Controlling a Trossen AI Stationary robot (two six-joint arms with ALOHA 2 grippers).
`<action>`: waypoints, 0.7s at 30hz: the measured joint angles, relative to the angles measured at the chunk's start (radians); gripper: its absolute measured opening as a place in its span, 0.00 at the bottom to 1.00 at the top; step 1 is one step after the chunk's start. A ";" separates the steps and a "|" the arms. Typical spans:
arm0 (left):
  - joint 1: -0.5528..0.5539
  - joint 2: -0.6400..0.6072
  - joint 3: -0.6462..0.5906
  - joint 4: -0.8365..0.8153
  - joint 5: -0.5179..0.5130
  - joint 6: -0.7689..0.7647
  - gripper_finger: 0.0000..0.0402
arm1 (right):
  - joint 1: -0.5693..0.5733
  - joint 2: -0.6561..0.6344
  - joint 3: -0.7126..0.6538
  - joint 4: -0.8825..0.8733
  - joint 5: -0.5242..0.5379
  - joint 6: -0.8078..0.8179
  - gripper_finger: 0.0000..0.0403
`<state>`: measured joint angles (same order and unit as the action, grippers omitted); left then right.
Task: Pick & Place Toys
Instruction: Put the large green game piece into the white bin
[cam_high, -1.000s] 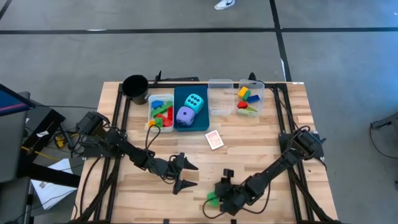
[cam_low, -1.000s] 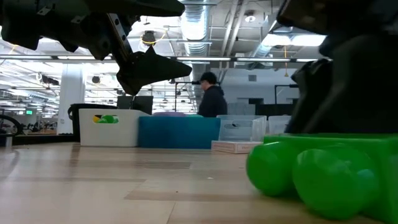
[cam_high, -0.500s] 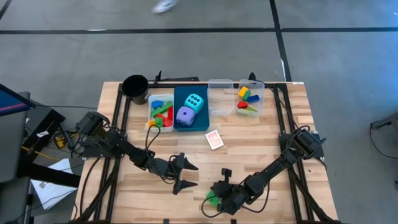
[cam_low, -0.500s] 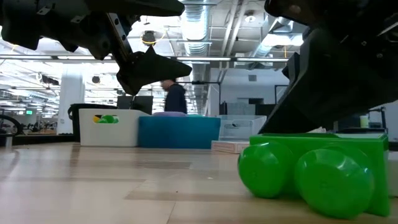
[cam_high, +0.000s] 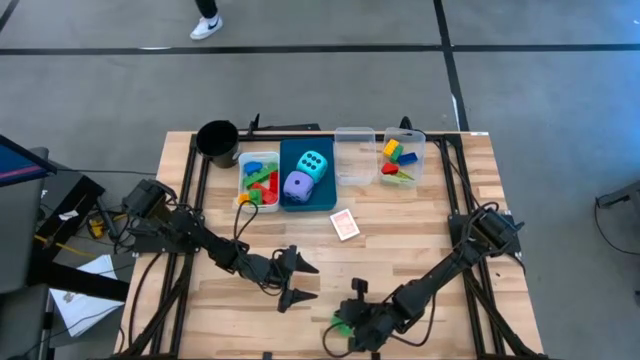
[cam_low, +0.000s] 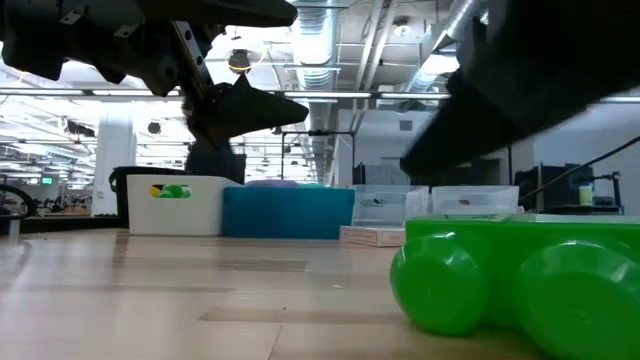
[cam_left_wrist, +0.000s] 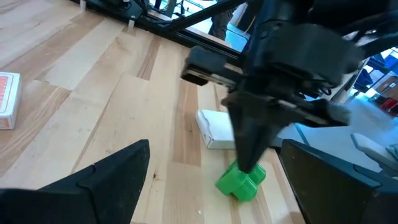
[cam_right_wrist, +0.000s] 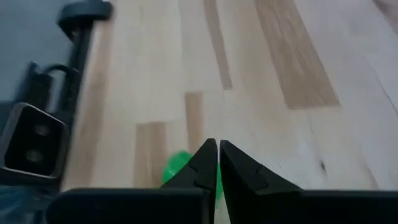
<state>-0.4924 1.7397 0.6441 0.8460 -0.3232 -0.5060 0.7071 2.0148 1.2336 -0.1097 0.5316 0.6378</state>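
Grippers differed plainly. The right gripper (cam_high: 345, 322) hung at the table's (cam_high: 420, 235) front edge, well in front of the blue bin (cam_high: 305, 195), with its fingers (cam_right_wrist: 211, 163) pressed together so that hardly a gap showed between their tips. The green brick (cam_high: 343, 325) lay on the wood below those tips, the fingers hanging clear above its top; they were not pinching it. A second earlier that gripper had stood slightly farther back and more to the right, and it had since come forward, the brick shifting a little with it toward the front edge. In the low view the green brick (cam_low: 520, 290) filled more of the foreground than before.

The left gripper (cam_high: 297, 280) waited in front of the blue bin with its fingers (cam_left_wrist: 106, 180) spread wide, unchanged. A red-backed card (cam_high: 345, 224) lay flat just in front of the blue bin, where it had been. The cyan die (cam_high: 314, 163) and the purple die (cam_high: 298, 184) sat inside the blue bin, unmoved.
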 joint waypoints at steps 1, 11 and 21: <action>0.000 0.000 0.000 0.000 -0.001 0.000 0.89 | 0.000 0.000 0.011 0.000 -0.012 -0.013 0.04; 0.000 0.000 0.000 0.000 0.000 0.000 0.89 | 0.014 0.000 0.041 -0.013 -0.139 0.016 0.10; 0.000 0.000 0.000 0.000 0.001 0.000 0.89 | -0.022 0.000 0.041 -0.029 -0.272 0.210 0.49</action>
<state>-0.4927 1.7397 0.6441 0.8455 -0.3222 -0.5061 0.6854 2.0144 1.2751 -0.1382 0.2591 0.8478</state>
